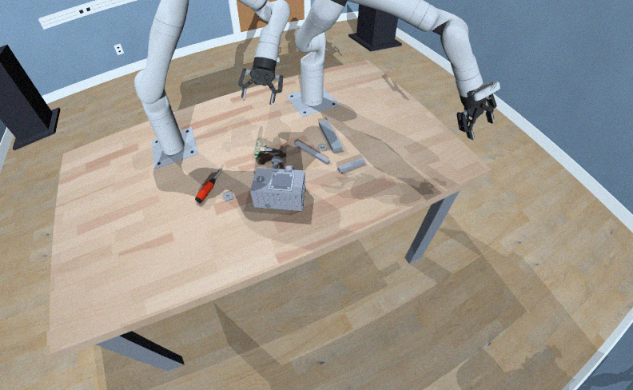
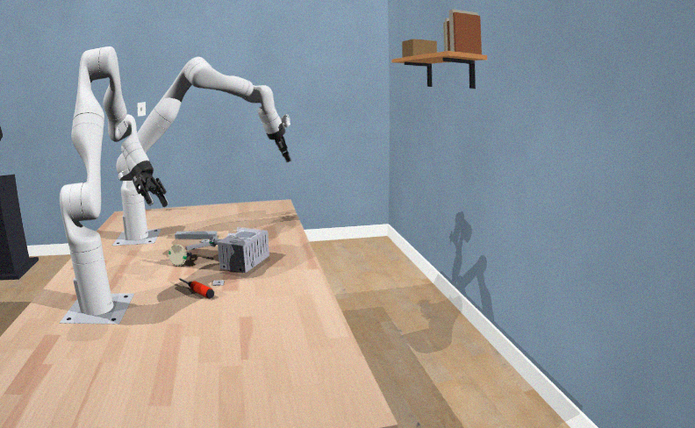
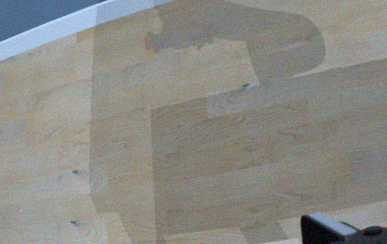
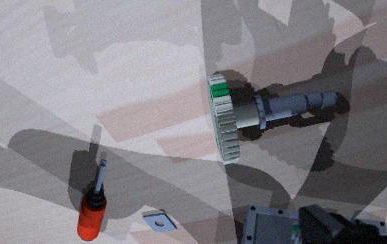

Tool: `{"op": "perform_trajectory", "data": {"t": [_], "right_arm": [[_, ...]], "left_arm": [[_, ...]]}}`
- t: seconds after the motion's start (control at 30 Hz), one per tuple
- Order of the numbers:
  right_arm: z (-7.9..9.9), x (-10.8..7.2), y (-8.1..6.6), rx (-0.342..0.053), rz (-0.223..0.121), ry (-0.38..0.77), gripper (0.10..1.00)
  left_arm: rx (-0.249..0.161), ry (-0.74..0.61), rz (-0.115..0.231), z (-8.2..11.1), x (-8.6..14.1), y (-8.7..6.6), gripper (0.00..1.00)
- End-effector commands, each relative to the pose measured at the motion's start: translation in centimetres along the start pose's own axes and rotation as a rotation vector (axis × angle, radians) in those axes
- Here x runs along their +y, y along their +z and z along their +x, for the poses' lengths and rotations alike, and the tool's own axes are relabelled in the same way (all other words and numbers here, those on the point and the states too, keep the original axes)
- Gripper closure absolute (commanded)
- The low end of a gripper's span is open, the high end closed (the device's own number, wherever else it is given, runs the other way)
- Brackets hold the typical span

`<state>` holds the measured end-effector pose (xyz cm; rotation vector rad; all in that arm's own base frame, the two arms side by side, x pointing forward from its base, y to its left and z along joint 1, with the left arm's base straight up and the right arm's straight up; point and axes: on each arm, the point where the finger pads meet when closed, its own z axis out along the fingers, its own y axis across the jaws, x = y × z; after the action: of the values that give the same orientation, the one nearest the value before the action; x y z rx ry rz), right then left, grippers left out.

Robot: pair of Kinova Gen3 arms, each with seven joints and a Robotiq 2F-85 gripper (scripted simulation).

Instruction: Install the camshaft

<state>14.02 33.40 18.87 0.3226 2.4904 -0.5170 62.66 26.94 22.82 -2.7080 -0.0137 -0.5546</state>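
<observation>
- Can see camshaft (image 1: pixel 257 147) (image 2: pixel 178 254) (image 4: pixel 277 109) out of case (image 1: pixel 277 196) (image 2: pixel 244 249) (image 4: pixel 259 227), on the table (image 1: pixel 101 232) (image 2: pixel 244 356) (image 4: pixel 142 65), with big gear on its edge.
- Can see green marking on the gear's teeth.
- With right gripper (image 1: pixel 258 98) (image 2: pixel 157 203) (image 4: pixel 319 224), hovers above the table, jaws wide, holding nothing.
- With left gripper (image 1: pixel 479 126) (image 2: pixel 288 158) (image 3: pixel 327 227), hangs well apart from the case, also wide and holding nothing.
- Near the case, can see red screwdriver (image 1: pixel 205 190) (image 2: pixel 201 288) (image 4: pixel 92 220) beside small plate (image 1: pixel 227 196) (image 2: pixel 218 282) (image 4: pixel 152 218).
</observation>
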Motion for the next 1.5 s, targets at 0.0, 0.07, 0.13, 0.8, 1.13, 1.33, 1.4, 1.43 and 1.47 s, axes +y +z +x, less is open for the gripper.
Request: {"op": "perform_trajectory", "data": {"t": [0.0,0.07,0.13,0.8,1.13,1.33,1.4,1.43,1.47], "right_arm": [[-0.1,0.7,0.2,-0.039,0.006,-0.017,0.099],[-0.1,0.8,0.2,-0.042,0.007,-0.018,0.099],[-0.1,0.8,0.2,-0.043,0.007,-0.019,0.099],[1.9,1.9,3.0,-0.042,0.011,-0.018,0.099],[3.9,2.8,5.7,-0.042,0.011,-0.018,0.099],[4.4,3.1,6.4,-0.042,0.011,-0.018,0.099],[4.5,3.2,6.5,-0.042,0.011,-0.018,0.099],[4.5,3.2,6.6,-0.042,0.011,-0.018,0.099],[4.5,3.2,6.6,-0.042,0.011,-0.018,0.099]], "left_arm": [[0.003,-0.001,0.001,0.1,-0.1,-0.1,0.001],[0.003,-0.001,0.001,0.1,-0.1,-0.1,0.001],[0.003,-0.001,0.001,0.1,-0.1,-0.1,0.001],[0.003,-0.001,0.001,0.1,-0.1,-0.1,0.001],[0.003,-0.001,0.001,0.1,-0.1,-0.1,0.001],[0.003,-0.001,0.001,0.1,-0.1,-0.1,0.001],[0.003,-0.001,0.001,0.1,-0.1,-0.1,0.001],[0.003,-0.001,0.001,0.1,-0.1,-0.1,0.001],[0.003,-0.001,0.001,0.1,-0.1,-0.1,0.001]]}}
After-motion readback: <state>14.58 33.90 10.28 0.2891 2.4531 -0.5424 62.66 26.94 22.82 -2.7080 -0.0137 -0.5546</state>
